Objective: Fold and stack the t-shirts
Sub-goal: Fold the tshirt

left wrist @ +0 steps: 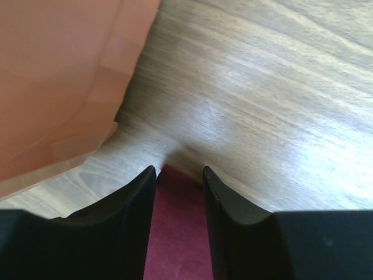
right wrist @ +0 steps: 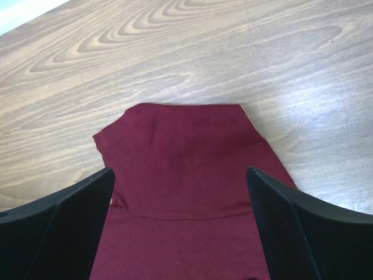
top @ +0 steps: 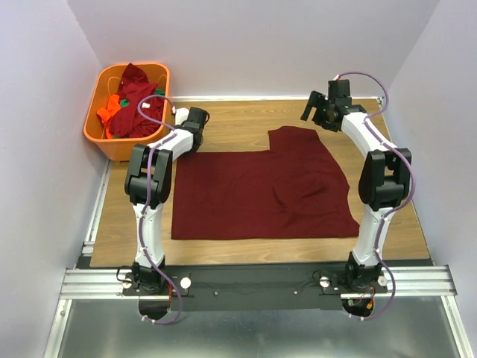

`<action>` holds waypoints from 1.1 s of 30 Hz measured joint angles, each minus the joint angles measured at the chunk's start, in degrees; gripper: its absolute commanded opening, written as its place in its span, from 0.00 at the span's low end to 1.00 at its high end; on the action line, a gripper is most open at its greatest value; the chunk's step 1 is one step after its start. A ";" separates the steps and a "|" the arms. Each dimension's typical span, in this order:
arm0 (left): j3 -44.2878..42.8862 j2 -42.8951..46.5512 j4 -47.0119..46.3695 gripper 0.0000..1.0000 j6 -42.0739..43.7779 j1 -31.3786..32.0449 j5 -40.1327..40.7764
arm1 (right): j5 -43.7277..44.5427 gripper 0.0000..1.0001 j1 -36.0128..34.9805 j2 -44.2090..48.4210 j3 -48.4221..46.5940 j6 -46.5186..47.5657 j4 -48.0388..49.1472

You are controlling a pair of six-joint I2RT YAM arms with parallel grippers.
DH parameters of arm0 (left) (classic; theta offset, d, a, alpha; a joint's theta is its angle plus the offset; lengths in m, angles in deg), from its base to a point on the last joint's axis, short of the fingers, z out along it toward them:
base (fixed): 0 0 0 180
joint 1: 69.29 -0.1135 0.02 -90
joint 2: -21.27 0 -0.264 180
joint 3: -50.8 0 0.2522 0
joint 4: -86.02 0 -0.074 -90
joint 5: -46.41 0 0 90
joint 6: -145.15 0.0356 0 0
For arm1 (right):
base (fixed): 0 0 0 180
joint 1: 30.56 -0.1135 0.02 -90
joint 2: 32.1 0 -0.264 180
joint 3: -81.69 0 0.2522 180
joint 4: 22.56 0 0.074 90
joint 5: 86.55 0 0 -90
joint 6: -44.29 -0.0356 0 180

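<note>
a maroon t-shirt [top: 261,194] is spread flat on the wooden table [top: 238,123] between the arms. at its far left corner the left gripper [left wrist: 179,172] is held narrowly parted, with cloth seen in the gap. over the far sleeve the right gripper [right wrist: 180,170] is spread wide, holding nothing. more shirts [top: 134,104] are heaped in the orange basket [top: 104,138].

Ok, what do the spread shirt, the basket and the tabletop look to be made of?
Spread maroon t-shirt: soft matte cloth, probably cotton knit; faint wrinkles, visible sleeve seam. Basket: smooth orange plastic, by its moulded rim. Tabletop: wood or wood-look laminate; grain lines, light sheen.
</note>
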 measured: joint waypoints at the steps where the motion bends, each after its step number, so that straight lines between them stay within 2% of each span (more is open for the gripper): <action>1: 0.15 0.00 -0.46 0.43 0.09 0.00 -0.22 | -0.02 1.00 0.00 -0.20 0.00 0.00 0.00; 6: 0.87 0.11 -2.56 0.32 0.63 -0.09 -1.07 | 0.00 1.00 0.13 -1.07 0.00 0.26 0.00; 12: 1.57 0.24 -3.91 0.09 1.18 -0.15 -1.99 | 0.00 1.00 0.81 -2.29 0.00 0.35 0.00; 13: 1.77 0.37 -4.09 0.00 1.11 -0.15 -2.05 | 0.02 1.00 0.98 -2.71 -0.11 0.35 0.00; 17: 3.21 1.29 -4.61 0.00 1.22 -0.15 -2.54 | 0.44 0.99 1.77 -5.79 -2.51 0.42 0.07; 22: 5.31 2.82 -5.09 0.00 1.14 -0.17 -3.30 | 1.90 0.93 3.08 -11.52 -7.08 1.01 0.15; 29: 7.32 4.37 -5.64 0.00 0.61 -0.17 -4.79 | 1.36 0.74 4.44 -15.93 -9.35 1.36 0.11; 32: 7.78 4.81 -6.34 0.00 0.28 -0.17 -5.46 | -0.61 0.72 4.50 -16.17 -9.35 0.90 0.11; 33: 8.24 5.18 -6.82 0.00 0.02 -0.17 -5.84 | -1.16 0.68 4.48 -16.17 -9.35 0.85 0.13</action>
